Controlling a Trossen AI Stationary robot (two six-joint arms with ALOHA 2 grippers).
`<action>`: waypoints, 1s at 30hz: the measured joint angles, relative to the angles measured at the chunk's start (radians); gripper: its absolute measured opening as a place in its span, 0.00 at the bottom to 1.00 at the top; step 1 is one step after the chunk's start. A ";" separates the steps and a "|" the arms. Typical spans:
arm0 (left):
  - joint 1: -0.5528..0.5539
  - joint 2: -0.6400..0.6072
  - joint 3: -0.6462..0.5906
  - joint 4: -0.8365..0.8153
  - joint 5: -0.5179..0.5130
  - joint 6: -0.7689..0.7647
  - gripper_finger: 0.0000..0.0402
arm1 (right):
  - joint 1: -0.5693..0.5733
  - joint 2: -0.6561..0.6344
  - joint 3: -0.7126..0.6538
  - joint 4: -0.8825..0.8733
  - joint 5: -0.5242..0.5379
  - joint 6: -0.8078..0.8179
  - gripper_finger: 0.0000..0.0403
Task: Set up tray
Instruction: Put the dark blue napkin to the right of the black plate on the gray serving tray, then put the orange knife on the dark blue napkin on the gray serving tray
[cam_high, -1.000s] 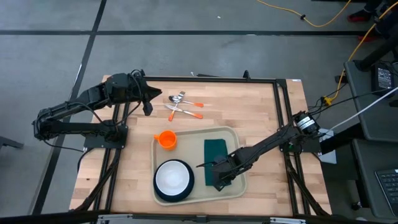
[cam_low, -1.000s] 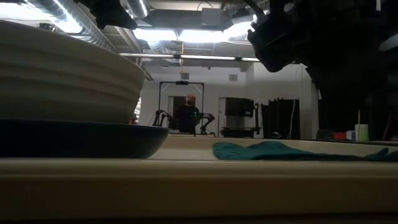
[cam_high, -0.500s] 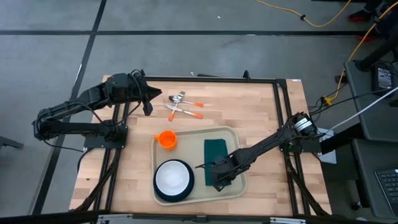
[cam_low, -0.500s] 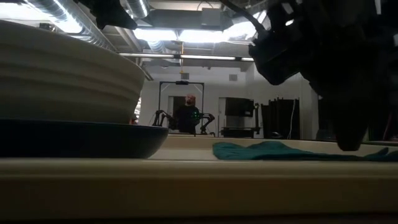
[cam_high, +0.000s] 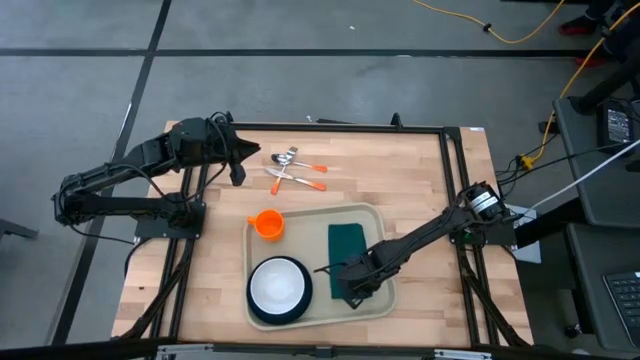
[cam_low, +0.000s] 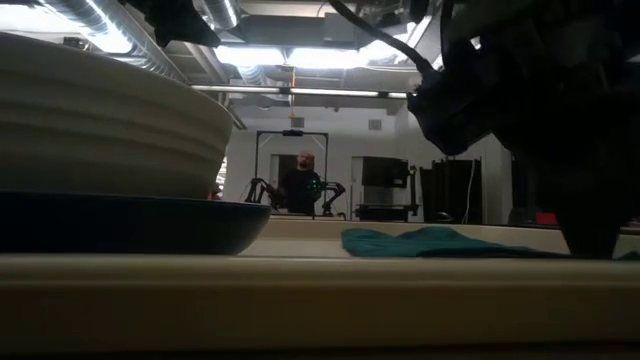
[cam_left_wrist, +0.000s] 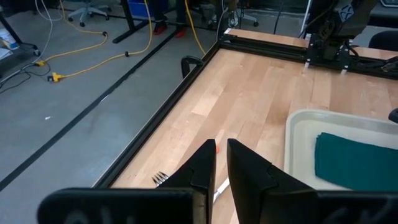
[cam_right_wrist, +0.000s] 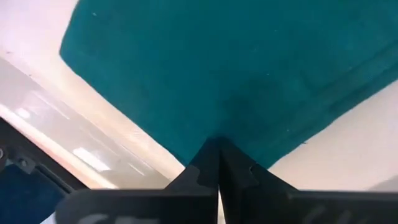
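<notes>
Presently, the right gripper (cam_high: 343, 287) is found lowered over the tray (cam_high: 385, 219), its two dark fingers (cam_right_wrist: 208, 163) pressed together with no gap showing between them. Nothing is seen clamped between them. In the right wrist view the fingertips are placed directly at the edge of the green napkin (cam_high: 347, 248), which spreads out ahead of them, while pale tray surface lies to either side; whether the tips actually touch the cloth cannot be told. In the high view the napkin is observed lying flat in the tray, just beyond the fingers.

The tray is located on the wooden table (cam_high: 420, 180), under the right gripper. A dark plate (cam_high: 262, 305) carrying a white bowl (cam_high: 278, 284) is set in the tray, well to one side of the right fingers. An orange cup (cam_high: 268, 224) is noted at the tray's rim, farther from those fingers than the bowl.

The left gripper (cam_high: 238, 165) is held apart from the tray above the table's far part. Its fingers (cam_left_wrist: 208, 171) are nearly together, a narrow slit remaining, and nothing is held. Orange-handled cutlery (cam_high: 293, 170) is seen on the wood just beside these fingers.
</notes>
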 joint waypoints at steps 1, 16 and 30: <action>0.000 0.000 0.000 0.000 0.000 0.001 0.08 | 0.001 0.000 0.000 0.000 0.000 0.000 0.00; 0.000 0.000 0.000 0.000 -0.001 0.009 0.08 | 0.003 0.000 0.000 -0.038 -0.018 0.003 0.00; 0.000 0.000 0.000 0.002 0.000 0.009 0.08 | 0.000 -0.068 0.000 -0.011 0.076 0.002 0.00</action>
